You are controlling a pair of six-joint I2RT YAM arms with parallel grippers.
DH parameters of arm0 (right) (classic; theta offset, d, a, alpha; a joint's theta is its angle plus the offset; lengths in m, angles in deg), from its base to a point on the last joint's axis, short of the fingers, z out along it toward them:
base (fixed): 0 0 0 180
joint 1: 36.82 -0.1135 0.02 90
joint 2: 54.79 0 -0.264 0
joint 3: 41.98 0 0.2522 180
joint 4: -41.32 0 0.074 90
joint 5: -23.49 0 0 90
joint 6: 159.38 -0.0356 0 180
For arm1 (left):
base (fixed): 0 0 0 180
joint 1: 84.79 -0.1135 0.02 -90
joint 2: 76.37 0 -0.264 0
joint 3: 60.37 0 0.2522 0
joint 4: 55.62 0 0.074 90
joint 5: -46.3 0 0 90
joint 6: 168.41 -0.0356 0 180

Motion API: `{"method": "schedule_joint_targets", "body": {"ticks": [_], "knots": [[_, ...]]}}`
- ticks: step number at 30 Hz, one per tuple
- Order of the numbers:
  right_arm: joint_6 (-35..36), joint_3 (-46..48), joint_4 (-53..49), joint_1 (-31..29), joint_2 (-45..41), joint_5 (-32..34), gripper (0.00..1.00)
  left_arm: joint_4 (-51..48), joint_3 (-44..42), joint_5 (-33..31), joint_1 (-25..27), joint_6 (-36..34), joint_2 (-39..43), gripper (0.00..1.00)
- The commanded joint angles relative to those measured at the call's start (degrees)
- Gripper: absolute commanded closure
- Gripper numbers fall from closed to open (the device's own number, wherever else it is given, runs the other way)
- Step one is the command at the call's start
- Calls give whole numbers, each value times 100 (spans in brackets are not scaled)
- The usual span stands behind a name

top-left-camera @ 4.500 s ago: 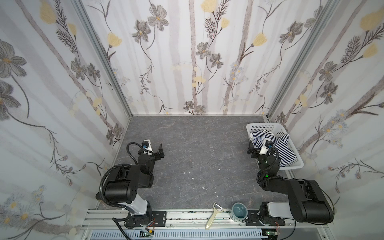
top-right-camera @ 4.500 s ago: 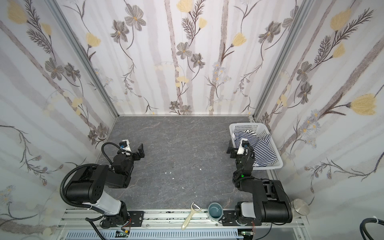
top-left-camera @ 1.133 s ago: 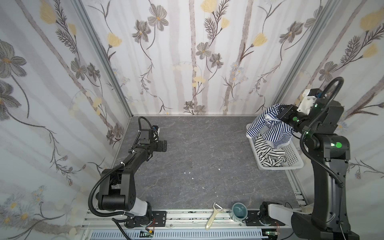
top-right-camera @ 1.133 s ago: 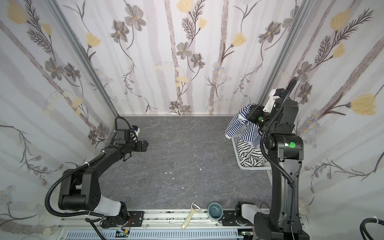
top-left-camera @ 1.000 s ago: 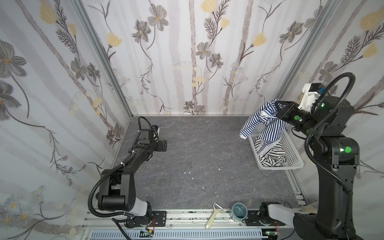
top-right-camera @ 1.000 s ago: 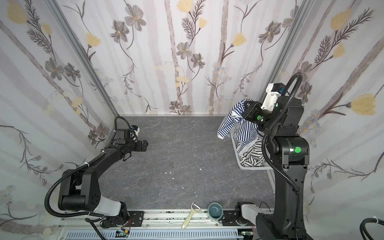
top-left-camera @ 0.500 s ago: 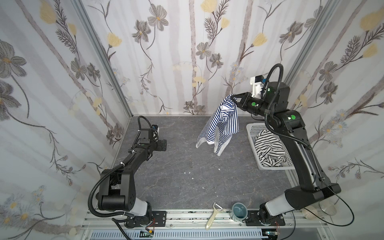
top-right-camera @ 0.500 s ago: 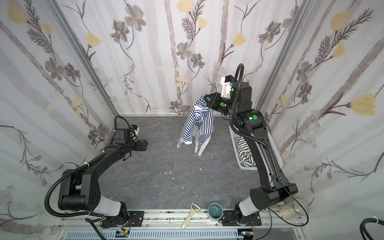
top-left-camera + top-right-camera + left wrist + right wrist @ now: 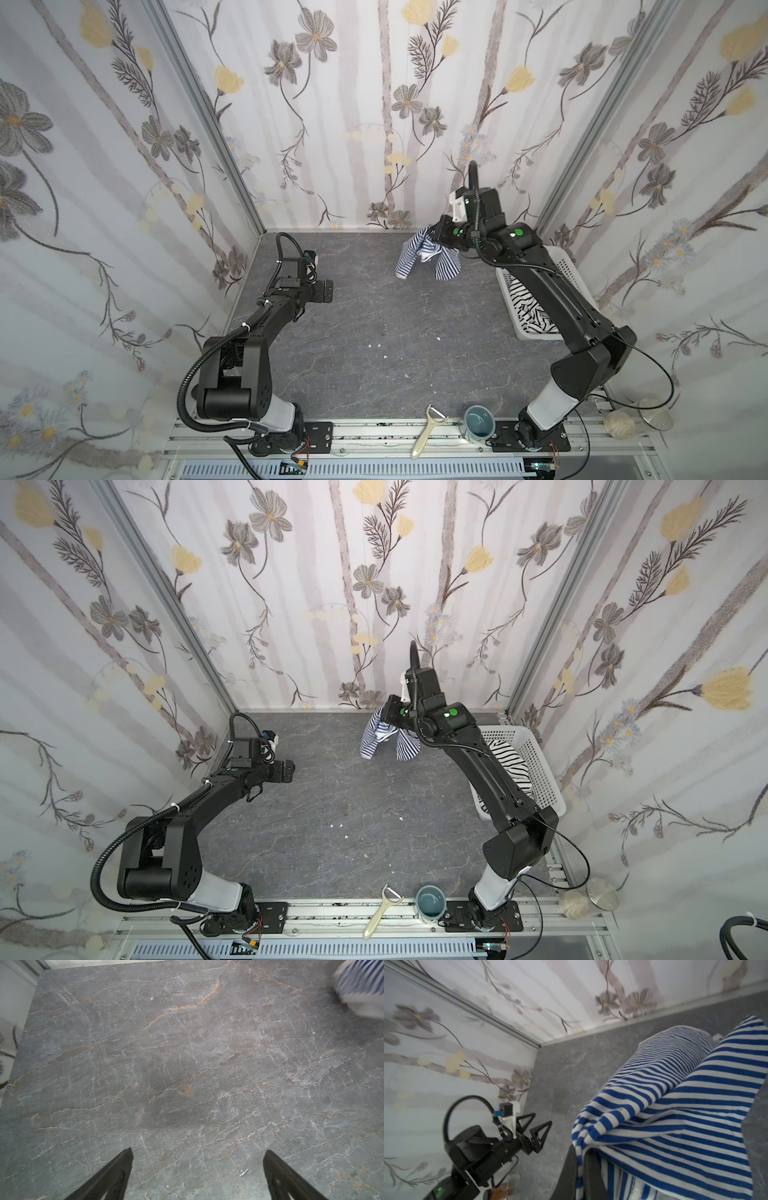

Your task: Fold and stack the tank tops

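While the bench (image 9: 374, 345) middle sits bare as the likely folding spot, the left hand (image 9: 329, 291) hovers over its left side, fingers wide apart and empty, probably staged to catch a hem. Further back right, the black-striped tank top (image 9: 530, 309) lies crumpled in the basket (image 9: 571, 270), untouched. Farthest, the right hand (image 9: 434, 239) is pinched tight on a bunched edge of the navy-striped tank top (image 9: 419, 257), dangling it over the rear bench so it drapes open for laying flat.
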Motion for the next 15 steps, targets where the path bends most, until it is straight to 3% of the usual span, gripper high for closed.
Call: {"method": "schedule_joint_targets", "body": {"ticks": [1, 10, 11, 13, 15], "knots": [[146, 488, 55, -257, 329, -138, 96, 59, 113, 200, 5, -51, -81, 0], [-144, -374, 1005, -592, 2319, -1226, 90, -105, 188, 537, 39, -152, -69, 0], [-206, -566, 1062, -592, 2522, -1317, 84, -144, 187, 595, 49, -173, -62, 0], [-293, -942, 1235, -595, 2903, -1656, 61, -241, 197, 702, 70, -231, -56, 0], [-273, -1038, 1281, -597, 2926, -1742, 45, -354, 210, 820, 107, -286, -34, 0]]}}
